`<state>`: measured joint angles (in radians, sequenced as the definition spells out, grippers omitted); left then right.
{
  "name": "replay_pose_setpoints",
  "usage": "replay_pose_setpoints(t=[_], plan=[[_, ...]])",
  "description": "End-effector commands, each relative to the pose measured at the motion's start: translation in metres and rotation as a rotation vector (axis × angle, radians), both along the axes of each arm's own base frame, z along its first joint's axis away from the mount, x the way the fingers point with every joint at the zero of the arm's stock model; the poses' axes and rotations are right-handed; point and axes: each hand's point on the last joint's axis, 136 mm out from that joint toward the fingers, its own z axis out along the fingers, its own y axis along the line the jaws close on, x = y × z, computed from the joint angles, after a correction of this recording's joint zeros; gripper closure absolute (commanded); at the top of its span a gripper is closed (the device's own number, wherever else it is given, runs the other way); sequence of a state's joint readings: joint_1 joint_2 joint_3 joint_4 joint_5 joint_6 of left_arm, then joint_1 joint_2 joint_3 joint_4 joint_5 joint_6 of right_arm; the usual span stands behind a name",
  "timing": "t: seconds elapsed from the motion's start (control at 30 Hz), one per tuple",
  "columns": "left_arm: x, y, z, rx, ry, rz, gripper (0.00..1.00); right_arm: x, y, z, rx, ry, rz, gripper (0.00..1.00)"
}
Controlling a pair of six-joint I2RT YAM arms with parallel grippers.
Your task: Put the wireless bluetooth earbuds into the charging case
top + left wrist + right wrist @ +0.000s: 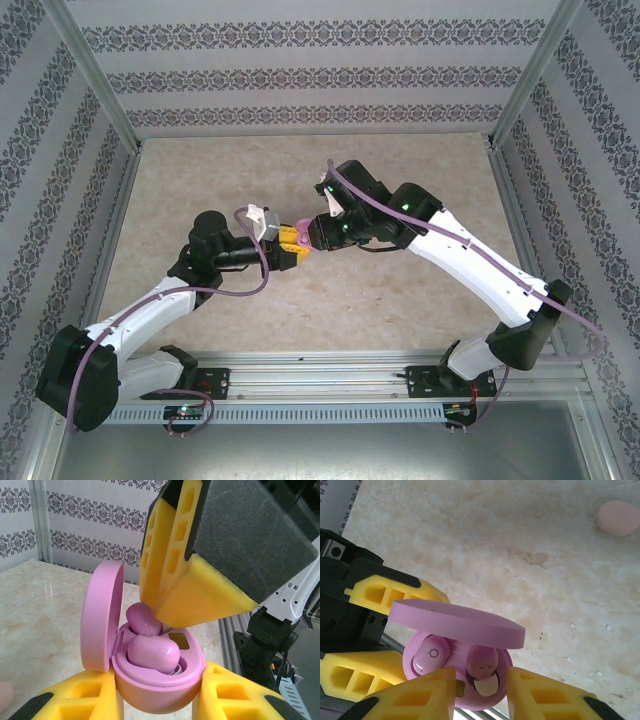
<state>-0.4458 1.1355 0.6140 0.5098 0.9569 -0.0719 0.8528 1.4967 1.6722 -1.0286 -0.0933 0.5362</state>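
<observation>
Left gripper (159,697) clamped on lower shell of pink charging case (155,682), lid open, held above table (520,540), mid-scene. Right gripper (481,690) part open just over case, holding nothing. Both wells filled: first earbud (427,657) looks seated, second earbud (482,662) beneath your right fingertips (165,605), maybe sitting proud. Expect buds light, hard, slick, quick to squirt free; you pinch rounded flanks, press down gently

This is a robot test cell in a lab: an aluminium frame (92,72) holds walls (320,75) of patterned wallpaper around a marble-look table (400,300), and a slotted metal rail (330,372) runs along its near edge.
</observation>
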Motion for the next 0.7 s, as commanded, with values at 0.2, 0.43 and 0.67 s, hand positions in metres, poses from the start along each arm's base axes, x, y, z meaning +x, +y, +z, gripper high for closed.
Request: replay_pose_setpoints(t=[0.2, 0.43, 0.67], plan=[[-0.004, -0.003, 0.017, -0.027, -0.057, -0.027, 0.81, 0.011, 0.002, 0.006, -0.011, -0.016, -0.021, 0.70], [-0.004, -0.003, 0.017, -0.026, -0.058, -0.026, 0.80, 0.016, -0.002, 0.001, -0.052, -0.015, -0.057, 0.68], [-0.004, -0.003, 0.018, -0.026, -0.061, -0.027, 0.80, 0.017, 0.000, -0.005, -0.076, -0.007, -0.068, 0.68]])
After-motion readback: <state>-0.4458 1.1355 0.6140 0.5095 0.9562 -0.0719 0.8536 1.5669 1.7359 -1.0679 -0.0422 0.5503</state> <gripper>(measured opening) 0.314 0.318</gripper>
